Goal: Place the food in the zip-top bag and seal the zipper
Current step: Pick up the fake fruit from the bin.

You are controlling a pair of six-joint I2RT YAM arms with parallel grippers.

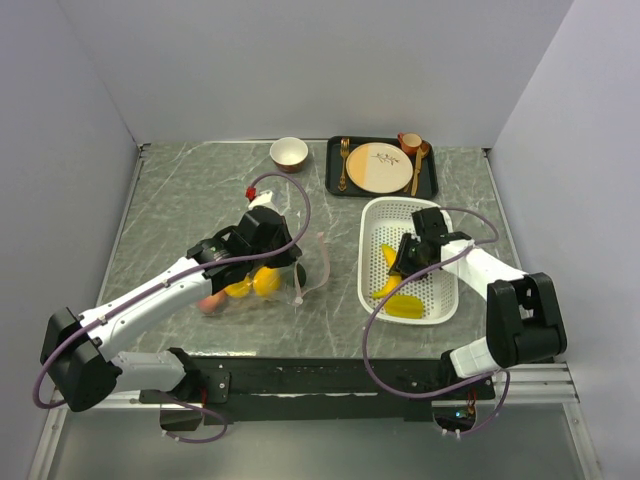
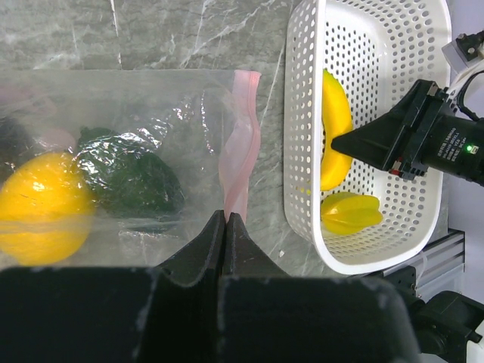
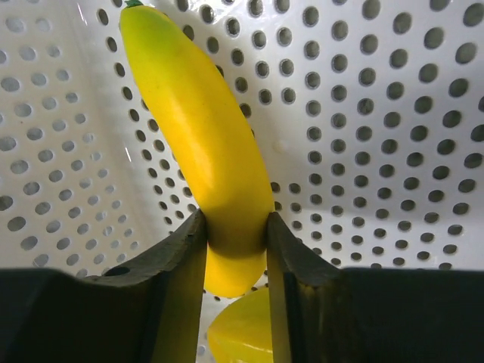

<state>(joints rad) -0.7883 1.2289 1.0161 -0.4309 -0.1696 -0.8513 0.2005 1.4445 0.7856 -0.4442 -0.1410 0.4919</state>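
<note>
The clear zip-top bag [image 1: 250,288] [image 2: 151,98] lies left of centre and holds a yellow round fruit [image 2: 41,204], a dark fruit [image 2: 140,178] and pinkish ones. Its pale pink zipper [image 1: 322,262] [image 2: 240,144] runs along the mouth facing the basket. My left gripper [image 1: 290,275] [image 2: 227,219] is shut on the zipper's upper lip. In the white basket [image 1: 375,215] [image 3: 393,91] my right gripper [image 1: 405,262] [image 3: 234,227] is shut on the yellow banana [image 3: 197,128] [image 2: 336,128], a finger pressed on each side. A yellow-green piece [image 1: 405,307] [image 2: 352,213] lies just beneath it.
A dark tray [image 1: 432,180] at the back holds a beige plate [image 1: 378,167], cutlery and a small cup [image 1: 410,142]. A beige bowl [image 1: 289,153] stands left of it. Grey walls close in the marbled table on three sides.
</note>
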